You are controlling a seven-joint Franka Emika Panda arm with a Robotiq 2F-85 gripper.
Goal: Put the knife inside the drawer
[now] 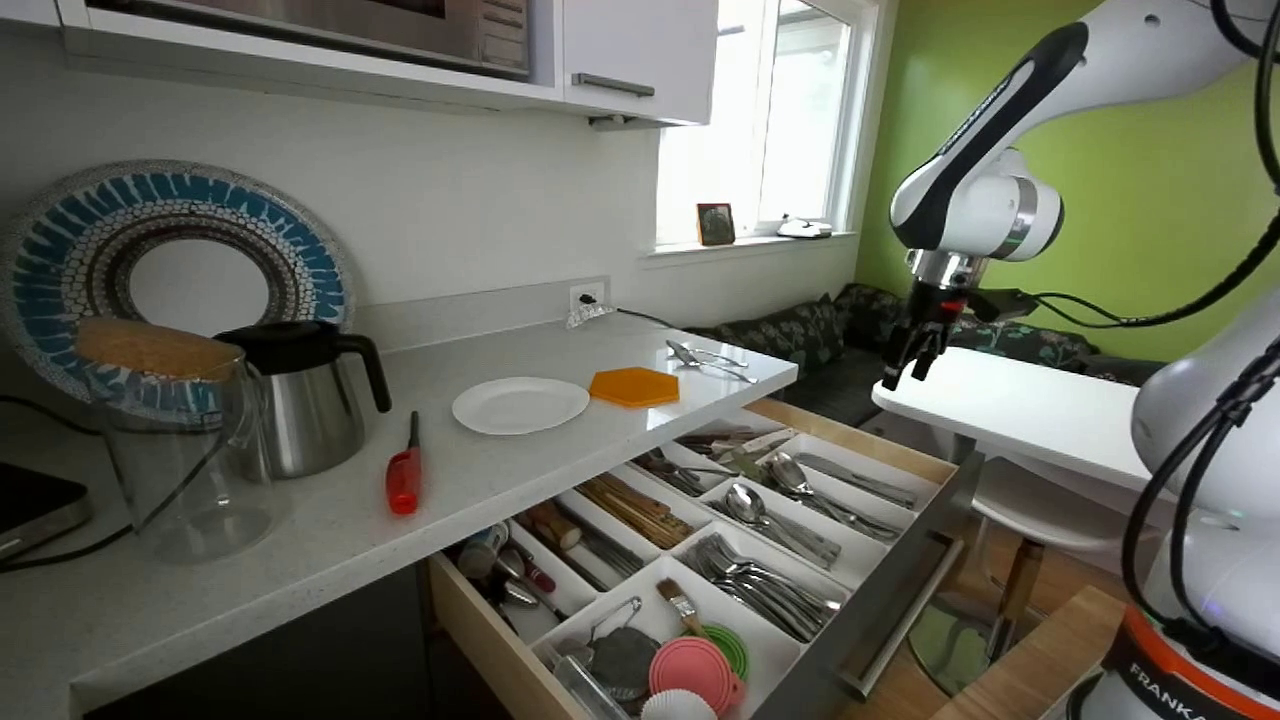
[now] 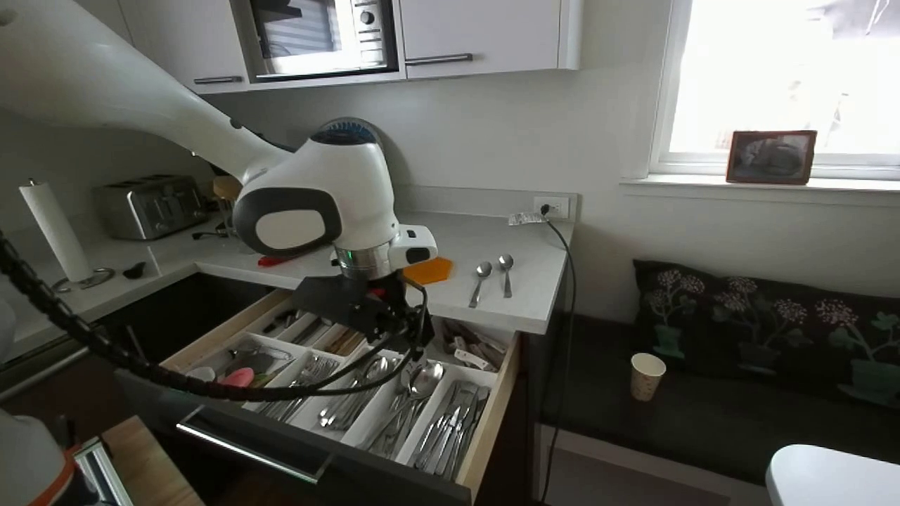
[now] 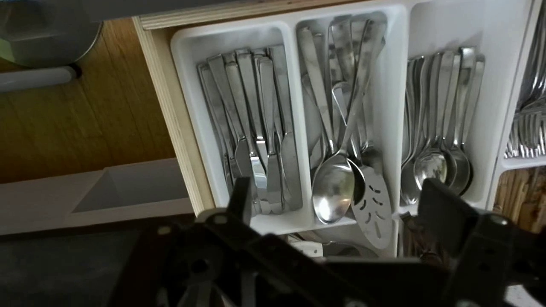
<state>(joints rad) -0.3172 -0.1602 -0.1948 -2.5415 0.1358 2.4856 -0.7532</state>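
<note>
Wooden drawer (image 3: 170, 106): it is jutting out from under the pale desk (image 1: 340, 520) and, in the wrist view, is lying below my fingers (image 3: 241, 200).
Fingers: they are standing wide apart, and cutlery (image 3: 313, 72) is showing in the gap below them.
Knives (image 3: 266, 102): they are lying bunched in the end compartment (image 3: 243, 38), along the wood side; in the wrist view one of my fingers is overlapping the blade ends, though how far above them I am hanging is not showing.
Next compartment (image 3: 390, 106): a big spoon (image 3: 332, 187) is resting on top of other pieces, and a slotted server (image 3: 375, 209) is poking out past the end wall.
Smaller spoons (image 3: 431, 166): they are nesting one compartment further, toward my other finger.
Desk: it is carrying a white plate (image 1: 520, 405), an orange hexagon (image 1: 635, 387) just beside it and, near its end in an exterior view, two spoons (image 2: 483, 269).
</note>
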